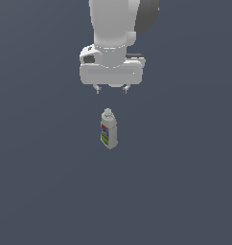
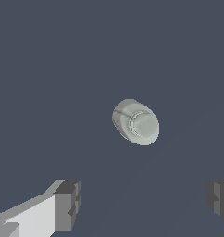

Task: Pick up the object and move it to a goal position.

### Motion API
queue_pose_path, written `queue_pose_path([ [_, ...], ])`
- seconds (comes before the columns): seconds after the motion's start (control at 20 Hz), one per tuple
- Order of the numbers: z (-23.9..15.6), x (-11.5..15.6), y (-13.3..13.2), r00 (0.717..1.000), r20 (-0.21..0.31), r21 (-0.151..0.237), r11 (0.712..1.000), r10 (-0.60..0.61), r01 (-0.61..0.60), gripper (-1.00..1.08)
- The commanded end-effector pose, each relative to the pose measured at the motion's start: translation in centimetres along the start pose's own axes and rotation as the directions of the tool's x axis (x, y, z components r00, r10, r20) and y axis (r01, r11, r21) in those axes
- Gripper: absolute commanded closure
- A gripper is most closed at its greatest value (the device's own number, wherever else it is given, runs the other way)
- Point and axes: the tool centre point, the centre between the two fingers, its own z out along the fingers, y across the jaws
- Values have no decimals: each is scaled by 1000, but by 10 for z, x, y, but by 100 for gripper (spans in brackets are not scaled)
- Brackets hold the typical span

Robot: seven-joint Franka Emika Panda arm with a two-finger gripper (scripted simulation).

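Note:
The object is a small light-grey bottle [image 1: 108, 129] with a round cap and a colourful label. It stands upright on the dark surface near the middle of the exterior view. My gripper [image 1: 111, 89] hangs above it, a little higher than the cap, and does not touch it. The jaws are wide apart and hold nothing. In the wrist view the bottle [image 2: 135, 121] is seen from above, cap towards the camera. Both fingertips [image 2: 67, 204] show at the edge of that picture, away from the bottle. The gripper's midpoint [image 2: 142, 203] is offset from the cap.
The dark blue-grey surface [image 1: 41, 182] spreads all around the bottle. No other object shows in either view.

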Motion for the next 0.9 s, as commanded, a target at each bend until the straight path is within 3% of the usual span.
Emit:
queue_pose_path([
  [0.0, 0, 0, 0, 1000, 0, 0, 1000, 0, 0, -92],
  [0.45, -4, -5, 27, 998, 11, -12, 998, 65, -65, -92],
  [0.85, -3, -3, 26, 999, 11, -11, 999, 36, -36, -92],
])
